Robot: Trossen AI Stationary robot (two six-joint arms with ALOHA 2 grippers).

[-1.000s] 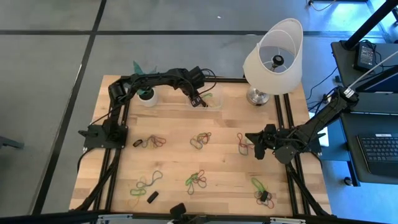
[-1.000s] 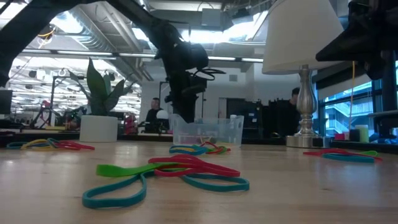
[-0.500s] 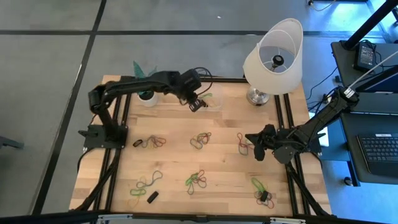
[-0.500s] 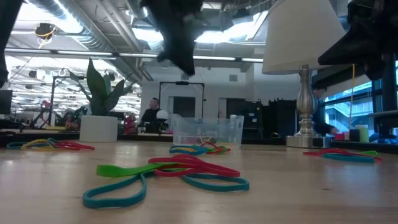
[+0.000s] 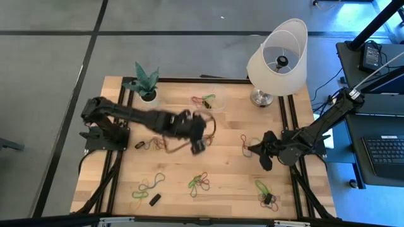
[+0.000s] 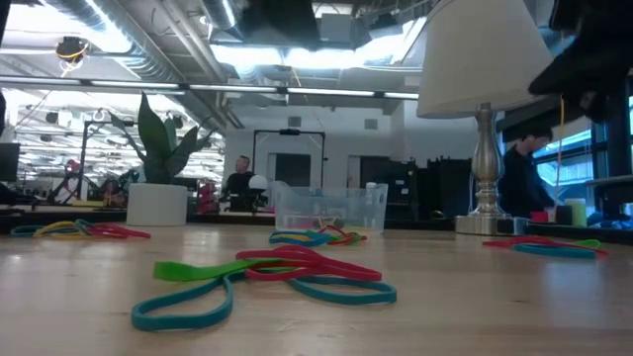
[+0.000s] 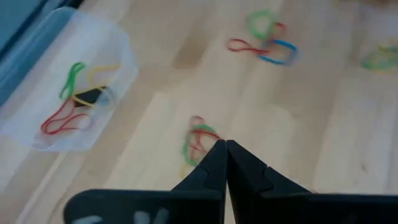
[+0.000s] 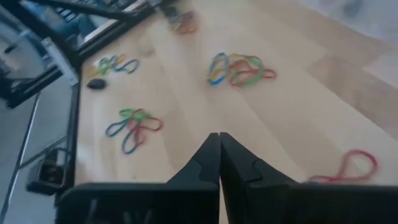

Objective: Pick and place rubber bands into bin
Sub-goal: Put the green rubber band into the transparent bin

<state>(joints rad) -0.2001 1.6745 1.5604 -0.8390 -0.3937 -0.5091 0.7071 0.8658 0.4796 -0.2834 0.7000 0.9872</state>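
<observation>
The clear bin (image 5: 211, 101) stands at the table's far middle with a few rubber bands in it; it also shows in the left wrist view (image 7: 68, 87) and the low view (image 6: 329, 208). Clusters of rubber bands lie on the wood (image 5: 151, 145), (image 5: 199, 183), (image 5: 265, 192), (image 5: 246, 145). My left gripper (image 5: 196, 139) is shut and empty, up in the air over the middle cluster (image 7: 199, 137). My right gripper (image 5: 265, 156) is shut and empty at the right, beside a red band (image 8: 354, 165).
A white pot with a plant (image 5: 148, 94) stands left of the bin, and a lamp (image 5: 278, 57) to its right. A small black block (image 5: 154, 200) lies near the front edge. More band clusters lie at the near left (image 5: 148, 185). People show in the room behind.
My left gripper has risen from the bin and swung toward the table's near edge; it is now over the middle cluster. In the low view it has gone up to the top edge of the picture. The bin and the bands have stayed where they were.
</observation>
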